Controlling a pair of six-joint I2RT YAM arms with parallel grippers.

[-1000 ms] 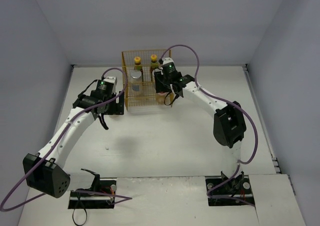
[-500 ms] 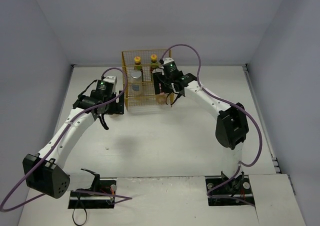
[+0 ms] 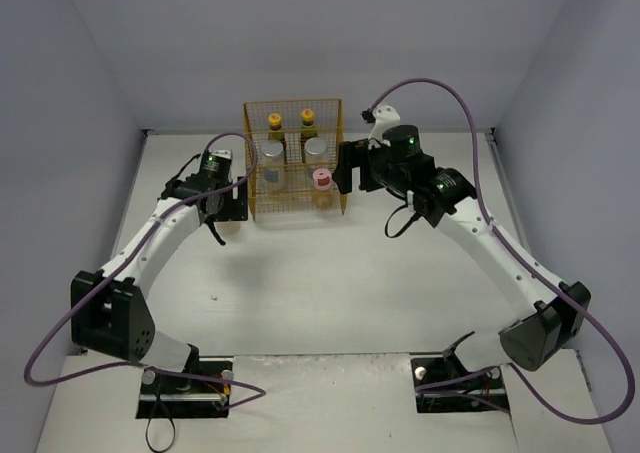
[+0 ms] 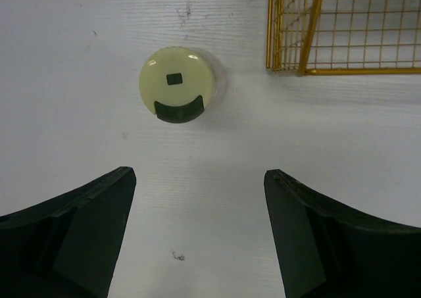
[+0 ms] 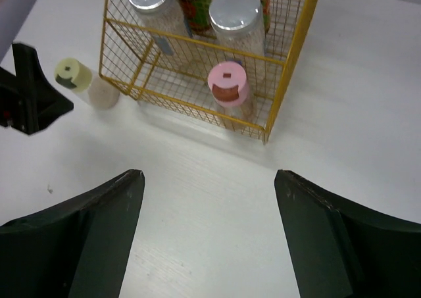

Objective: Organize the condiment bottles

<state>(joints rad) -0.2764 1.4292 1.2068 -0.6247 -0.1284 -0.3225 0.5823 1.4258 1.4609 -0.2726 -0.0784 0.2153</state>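
Since right tool [image 5: 204, 179] backed out released: pink-capped bottle [image 5: 227, 82] standing front right in rack [image 5: 289, 68]. Also inside: two silver-lidded jars [image 5: 235, 8], two yellow-capped bottles [image 3: 275, 121] behind. On tabletop [image 4: 66, 48] beside rack corner: green-capped bottle [image 4: 176, 85], below released left tool [image 4: 197, 179].

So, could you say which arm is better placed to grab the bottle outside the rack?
Left: the left claw, open, is right by the yellow-green-capped bottle beside the rack; the right claw is on the rack's other side.

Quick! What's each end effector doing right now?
Left end effector: open, holding nothing.
Right end effector: open, holding nothing.
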